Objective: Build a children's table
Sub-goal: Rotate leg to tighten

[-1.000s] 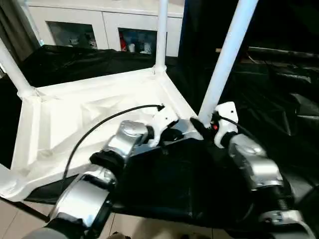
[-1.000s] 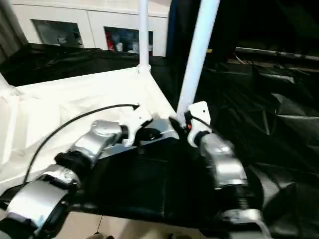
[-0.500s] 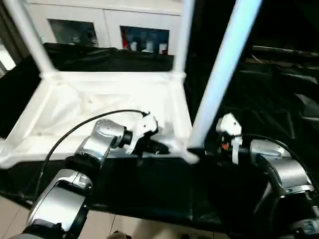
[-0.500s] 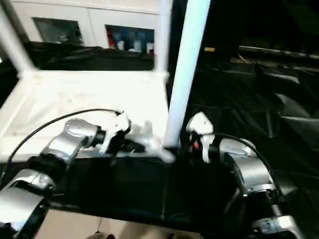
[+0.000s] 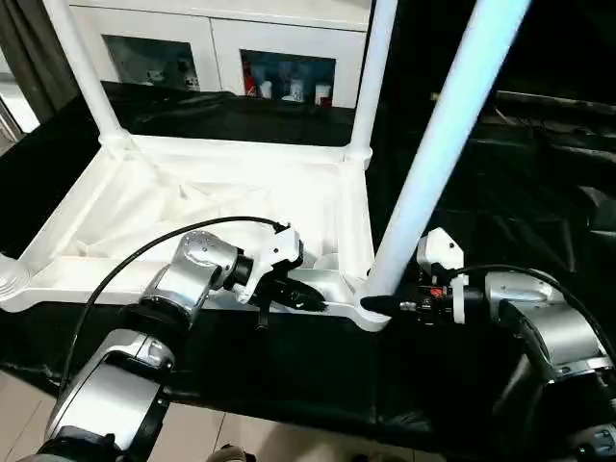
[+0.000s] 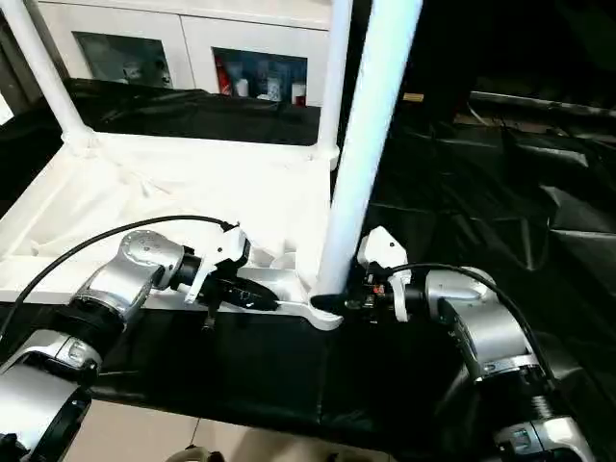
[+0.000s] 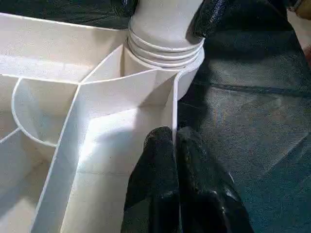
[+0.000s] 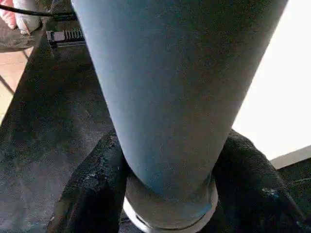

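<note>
Turning the near leg (image 5: 438, 144) tight into its corner socket (image 7: 165, 36) with the right gripper (image 8: 167, 194) hugging its base. Pinching the top's (image 5: 192, 192) rim beside that socket with the left gripper (image 7: 174, 145), pressed together. Keeping the leg straight up, turning slowly.

Tabletop (image 5: 192, 202) lies underside up on counter (image 5: 289, 366), w/ 4 legs standing in corner sockets: far left (image 5: 82, 67), far right (image 5: 373, 77), near left, near right (image 5: 433, 154). Left hand (image 5: 298, 296) on tabletop's near edge, just left of near-right leg; right hand (image 5: 385, 304) at that leg's base. Cabinet (image 5: 241, 58) behind counter.
</note>
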